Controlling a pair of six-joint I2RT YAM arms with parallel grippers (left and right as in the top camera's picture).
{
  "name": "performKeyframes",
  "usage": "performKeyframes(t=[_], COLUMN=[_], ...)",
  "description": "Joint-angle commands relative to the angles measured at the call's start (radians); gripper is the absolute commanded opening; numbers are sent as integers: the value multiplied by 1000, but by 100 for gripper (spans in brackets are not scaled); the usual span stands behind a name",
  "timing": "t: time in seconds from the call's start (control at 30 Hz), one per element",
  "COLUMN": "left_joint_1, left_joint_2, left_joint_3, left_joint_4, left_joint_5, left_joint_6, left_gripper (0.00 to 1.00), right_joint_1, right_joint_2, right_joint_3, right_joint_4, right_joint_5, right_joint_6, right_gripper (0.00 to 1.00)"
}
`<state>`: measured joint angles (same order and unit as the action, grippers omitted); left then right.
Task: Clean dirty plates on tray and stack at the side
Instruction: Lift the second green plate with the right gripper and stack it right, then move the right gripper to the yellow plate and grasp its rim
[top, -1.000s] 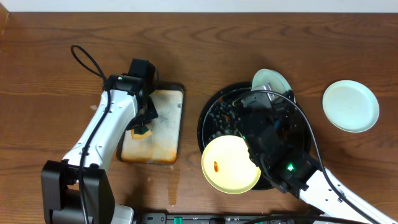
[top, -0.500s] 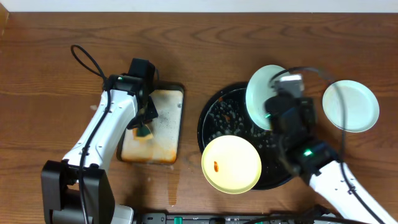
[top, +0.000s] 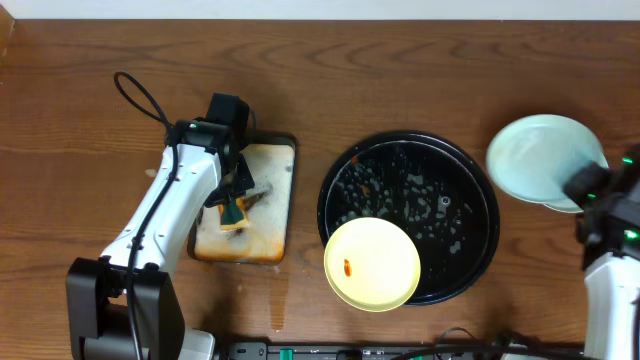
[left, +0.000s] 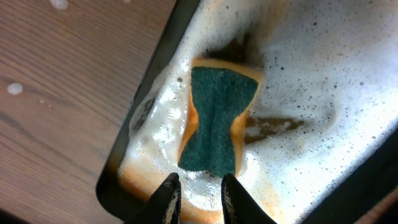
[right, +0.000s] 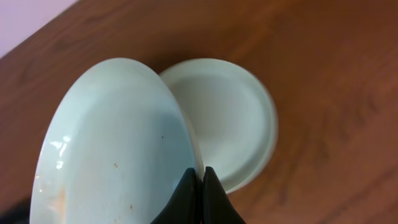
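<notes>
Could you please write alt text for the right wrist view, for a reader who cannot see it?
The right claw pinches the rim of a tilted mint-blue plate, held over a second pale plate lying flat on the brown wooden tabletop. Faint specks mark the held plate.

Rectangular metal pan (top: 270, 200), rust-stained, filled with white suds (left: 311, 74), green-and-yellow sponge (left: 214, 121) lying flat in the suds, narrowed at its waist

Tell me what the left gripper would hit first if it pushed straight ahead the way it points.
Most likely the green-topped yellow sponge, lying just beyond the left gripper in the sudsy rust-stained metal pan. Depth is unclear, so this is a best guess.
</notes>
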<state>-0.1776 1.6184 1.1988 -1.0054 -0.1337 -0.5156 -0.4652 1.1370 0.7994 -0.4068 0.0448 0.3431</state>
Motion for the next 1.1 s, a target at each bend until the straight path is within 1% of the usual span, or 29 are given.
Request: performKeyframes(t=[0.0, 0.13, 0.33, 0.37, 0.4, 0.43, 0.47, 0.57, 0.63, 0.7, 0.73, 0.8, 0.83, 0.87, 0.9, 0.93, 0.97, 1.07], left_joint_1=[4, 4, 4, 4, 4, 4, 4, 4, 4, 4, 4, 4, 4, 4, 4, 4, 4, 4], left_joint_2=[-19, -19, -19, -19, -19, -19, -19, -19, -19, -19, -19, -19, -19, -19, -20, -20, -20, -19], left_joint_3=[-4, -4, -4, -4, -4, -4, -4, -4, -4, -4, -4, -4, -3, -3, -2, -2, -2, -2], left_joint_4=[-2, -2, -2, -2, -3, -5, -7, -18, -18, -17, -16, -13, -9, -5, -2, -2, -2, -2], left_joint_5=[-4, -4, -4, -4, -4, -4, -4, -4, -5, -4, -4, -4, 20, 50, 108, 128, 138, 146], left_joint_6=[10, 11, 11, 11, 11, 11, 11, 15, 26, 26, 26, 26, 45, 71, 117, 133, 143, 153], left_gripper=[24, 25, 25, 26, 25, 26, 26, 26, 26, 26, 26, 26, 26, 26, 26, 26, 27, 31], right_joint_1=[-129, -189, -195, -195, -195, -195, -195, -194, -191, -178, -164, -122, -54, -3, 105, 153, 211, 387], right_joint_2=[75, 180, 321, 333, 340, 341, 338, 308, 277, 239, 219, 185, 159, 146, 137, 137, 139, 150], right_joint_3=[21, 21, 21, 21, 21, 21, 21, 21, 21, 21, 21, 21, 21, 21, 21, 21, 20, 11], right_joint_4=[8, 66, 212, 230, 244, 254, 261, 280, 277, 256, 230, 153, 52, -20, -150, -200, -256, -375], right_joint_5=[-114, -114, -106, -106, -106, -112, -124, -228, -350, -538, -631, -755, -801, -801, -769, -740, -695, -527], right_joint_6=[114, 132, 135, 135, 135, 134, 134, 134, 135, 132, 124, 96, 13, -46, -147, -175, -198, -207], right_gripper=[1, 1, 1, 2, 10, 20, 23, 25, 32, 41, 43, 47, 48, 49, 50, 51, 52, 55])
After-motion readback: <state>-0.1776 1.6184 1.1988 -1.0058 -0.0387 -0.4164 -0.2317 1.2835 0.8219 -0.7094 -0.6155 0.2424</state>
